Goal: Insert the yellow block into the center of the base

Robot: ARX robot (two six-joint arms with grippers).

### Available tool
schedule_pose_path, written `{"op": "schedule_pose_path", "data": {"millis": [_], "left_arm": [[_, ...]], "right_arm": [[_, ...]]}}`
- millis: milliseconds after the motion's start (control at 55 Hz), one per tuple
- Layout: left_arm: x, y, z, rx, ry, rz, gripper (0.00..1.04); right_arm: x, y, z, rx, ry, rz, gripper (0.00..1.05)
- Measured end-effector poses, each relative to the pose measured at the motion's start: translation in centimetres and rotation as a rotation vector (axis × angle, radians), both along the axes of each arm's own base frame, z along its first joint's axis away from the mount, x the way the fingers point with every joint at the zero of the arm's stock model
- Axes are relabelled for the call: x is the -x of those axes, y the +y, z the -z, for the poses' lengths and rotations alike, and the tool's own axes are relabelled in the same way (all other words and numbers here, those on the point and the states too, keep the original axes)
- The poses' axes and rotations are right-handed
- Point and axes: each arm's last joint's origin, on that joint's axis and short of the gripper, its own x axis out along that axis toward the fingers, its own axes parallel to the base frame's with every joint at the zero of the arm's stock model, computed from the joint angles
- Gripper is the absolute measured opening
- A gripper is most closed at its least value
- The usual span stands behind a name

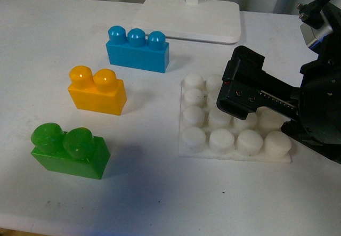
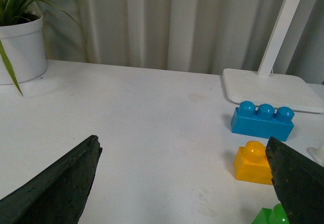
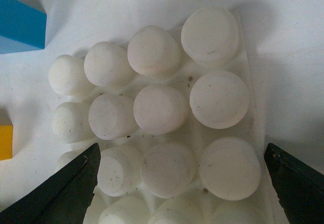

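Right hand (image 1: 241, 84) overhangs the base (image 1: 234, 156) — yellow block (image 1: 97, 90) stands clear.

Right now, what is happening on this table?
The robot is about to work with toy bricks, but it holds nothing yet. The right gripper hangs over the white studded base, jaws open and empty. The left gripper is also open, away from the bricks. The yellow block sits untouched on the table, left of the base, between the blue brick and the green brick. No brick is on the base.
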Motion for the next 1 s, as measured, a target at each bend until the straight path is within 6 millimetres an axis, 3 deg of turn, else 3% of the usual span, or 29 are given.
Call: {"op": "schedule_pose_path", "data": {"millis": [364,527,745,1000], "left_arm": [[0.0,0.0,0.0,0.0,0.0,0.0,0.98],[0.0,0.0,0.0,0.0,0.0,0.0,0.98],[0.0,0.0,0.0,0.0,0.0,0.0,0.98],[0.0,0.0,0.0,0.0,0.0,0.0,0.98]], "right_arm": [[0.4,-1.3,-0.5,-0.032,0.014,-0.006,0.96],[0.7,-2.4,-1.9,-0.07,-0.036,-0.056,0.96],[3.6,-5.4,-7.1,0.094,-0.455,-0.212,0.96],[6.9,-10.1,-8.2,0.206,-0.694,-0.086,0.96]]}}
